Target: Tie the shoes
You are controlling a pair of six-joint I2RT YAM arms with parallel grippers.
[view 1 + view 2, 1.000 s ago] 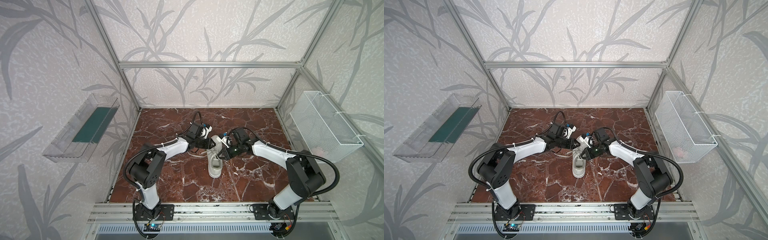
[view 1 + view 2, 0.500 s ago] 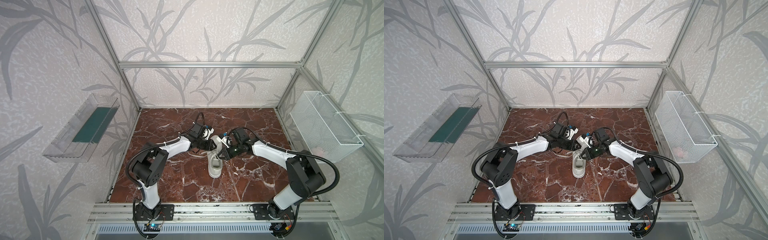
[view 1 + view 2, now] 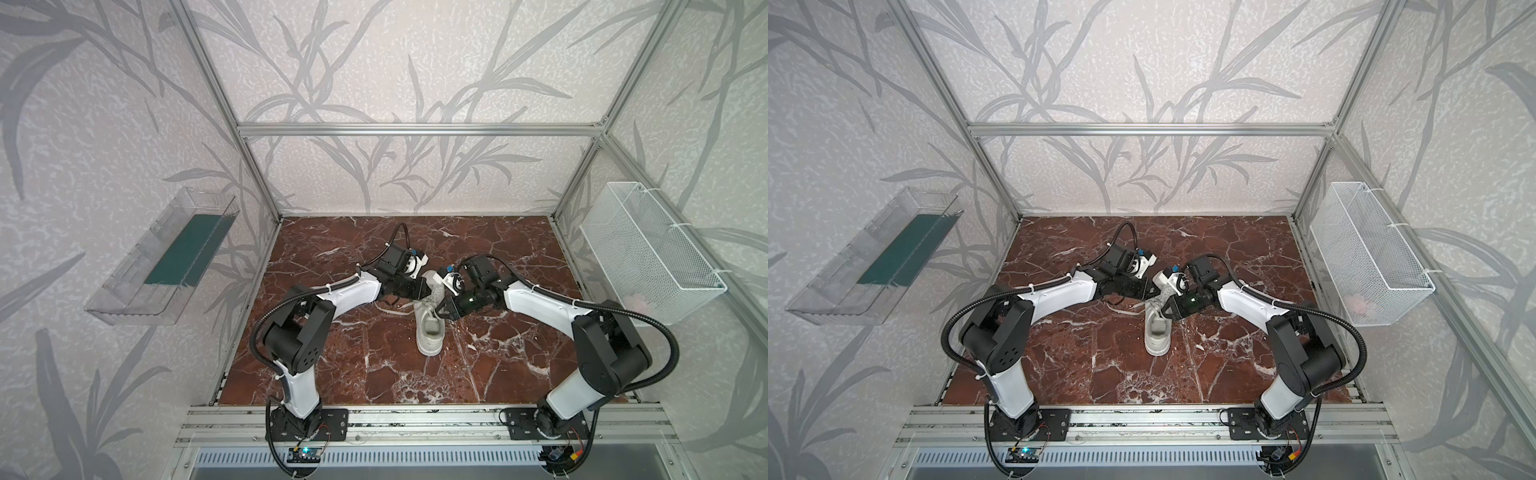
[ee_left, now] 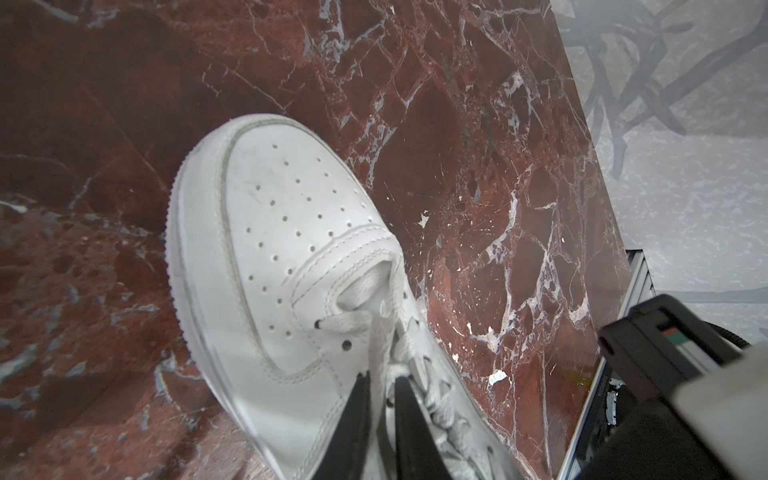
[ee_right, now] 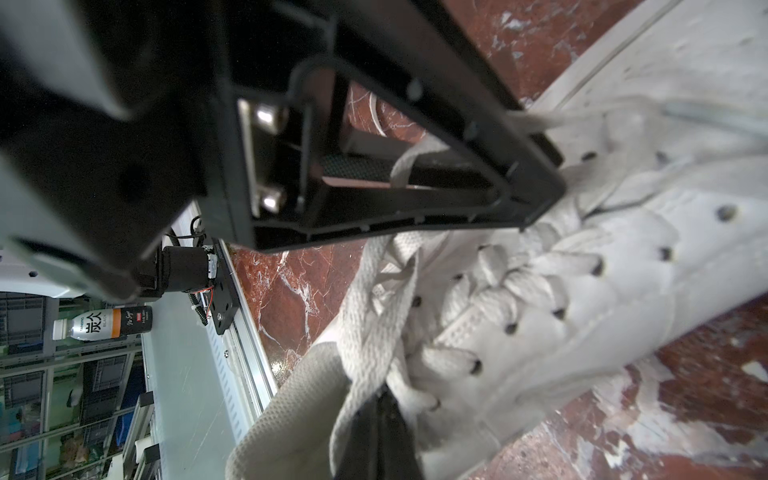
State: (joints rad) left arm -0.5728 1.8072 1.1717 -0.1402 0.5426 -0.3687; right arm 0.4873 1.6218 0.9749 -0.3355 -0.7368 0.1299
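White sneaker (image 3: 428,343), mid-desk (image 3: 498,365), laces (image 5: 374,332) not knotted that you can see: left claw (image 4: 380,384) pinched on one strand, right claw (image 5: 378,405) fully closed on another; knot and bow left to do.

Left hand (image 4: 380,380) narrowed onto lace (image 4: 379,340); left arm (image 3: 353,291) edged toward sneaker (image 3: 430,332).

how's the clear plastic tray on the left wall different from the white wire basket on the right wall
The clear plastic tray has solid see-through walls; the white wire mesh basket is open mesh all round. The tray holds a flat dark green sheet; the basket holds a small pale pink thing at its bottom. Both are long, open-topped and wall-mounted.
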